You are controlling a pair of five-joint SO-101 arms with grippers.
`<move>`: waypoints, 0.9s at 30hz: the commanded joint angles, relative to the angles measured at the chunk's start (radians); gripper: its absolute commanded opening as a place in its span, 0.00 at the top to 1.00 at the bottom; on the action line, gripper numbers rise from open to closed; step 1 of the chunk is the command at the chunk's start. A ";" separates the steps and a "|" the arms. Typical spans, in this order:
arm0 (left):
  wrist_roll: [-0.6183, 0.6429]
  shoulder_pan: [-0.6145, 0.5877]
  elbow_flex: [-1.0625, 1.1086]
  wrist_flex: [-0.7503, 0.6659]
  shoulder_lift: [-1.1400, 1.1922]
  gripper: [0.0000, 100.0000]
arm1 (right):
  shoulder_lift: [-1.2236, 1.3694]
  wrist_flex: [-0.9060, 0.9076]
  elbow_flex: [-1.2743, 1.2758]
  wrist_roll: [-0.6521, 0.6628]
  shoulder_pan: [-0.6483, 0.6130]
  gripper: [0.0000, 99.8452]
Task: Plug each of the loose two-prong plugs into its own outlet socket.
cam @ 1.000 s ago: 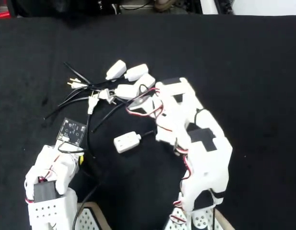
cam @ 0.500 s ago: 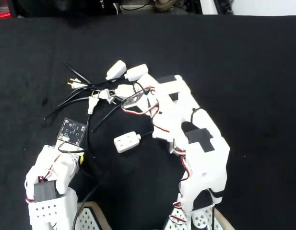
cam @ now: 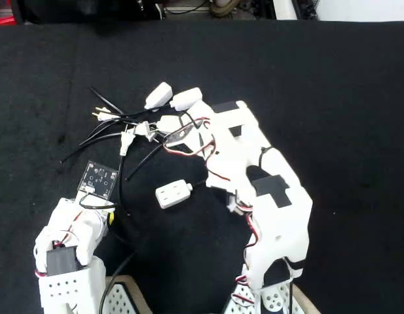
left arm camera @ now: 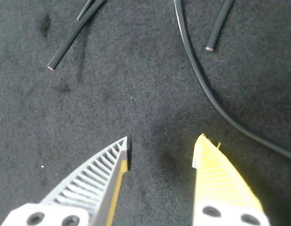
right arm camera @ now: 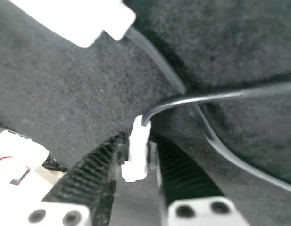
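My right gripper (right arm camera: 136, 141) is shut on a small white two-prong plug (right arm camera: 137, 148) whose black cable (right arm camera: 220, 96) curves away over the mat. A white outlet socket (right arm camera: 77, 19) lies just beyond it. From above, the right gripper (cam: 177, 135) sits nearer the arms than the tangle of cables, just right of a white socket (cam: 169, 123) that lies alone; two more sockets (cam: 159, 95) (cam: 186, 98) lie behind, and another socket (cam: 173, 193) lies at the tangle. Loose plugs (cam: 100, 116) (cam: 126, 139) rest left of the tangle. My left gripper (left arm camera: 162, 141) hangs open over bare mat, with nothing between its fingers.
Black cables (left arm camera: 202, 80) and cut cable ends (left arm camera: 51, 67) cross the mat beyond the left gripper. The left arm (cam: 71, 235) stands at the front left. A black mat (cam: 332, 98) covers the table, with wide free room on the right and at the back.
The right arm has shifted a little left and toward the cable tangle. The left arm has kept still.
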 commanded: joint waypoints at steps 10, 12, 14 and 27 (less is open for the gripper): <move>-0.005 -0.002 0.018 -0.014 -0.008 0.78 | -0.153 0.086 -0.007 -0.043 -0.017 0.99; -0.005 -0.002 0.018 -0.014 -0.008 0.78 | -0.269 0.100 0.033 -0.044 -0.021 0.99; -0.005 -0.002 0.018 -0.014 -0.008 0.78 | -0.410 0.103 0.081 -0.061 -0.021 0.99; 0.180 0.094 -0.051 -0.057 -0.008 0.78 | -1.196 -0.473 0.624 -0.433 -0.206 0.99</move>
